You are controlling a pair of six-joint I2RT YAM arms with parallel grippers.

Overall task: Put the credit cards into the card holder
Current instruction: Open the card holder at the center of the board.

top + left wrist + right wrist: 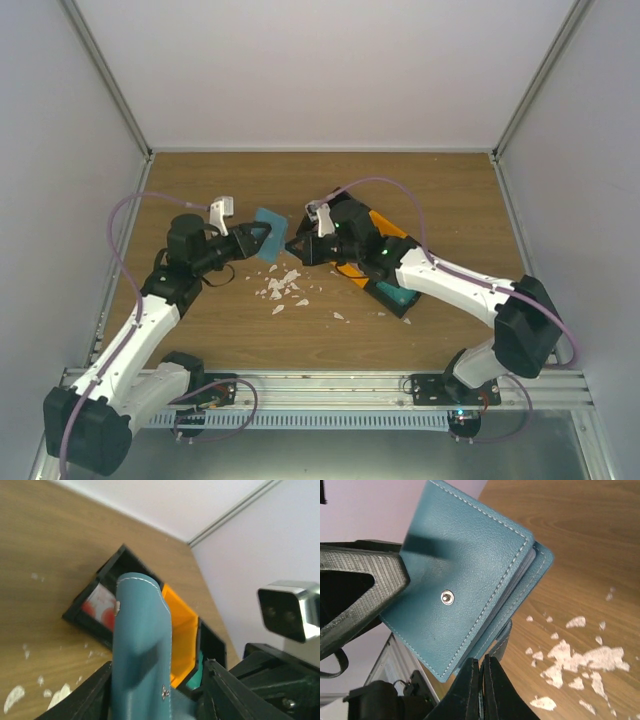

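The right gripper [480, 666] has its fingers pinched tight together on the lower edge of the card holder [465, 570], which is held up off the table [430, 190] between the two arms, left of centre. The holder is folded, its snap flap facing the right wrist camera. The left gripper [260, 240] stands with its jaws apart around the holder. One finger lies against the teal leather and the other is clear of it, so it isn't clamping. Just right of the holder sits a black tray [107, 567] with an orange compartment [182, 630], and a red and white credit card [97, 607] lies in the tray's near-left pocket. The right arm crosses over most of that tray, with a green-teal block [397, 297] showing at its near end. White scraps [280, 288] are scattered on the wood below the grippers.
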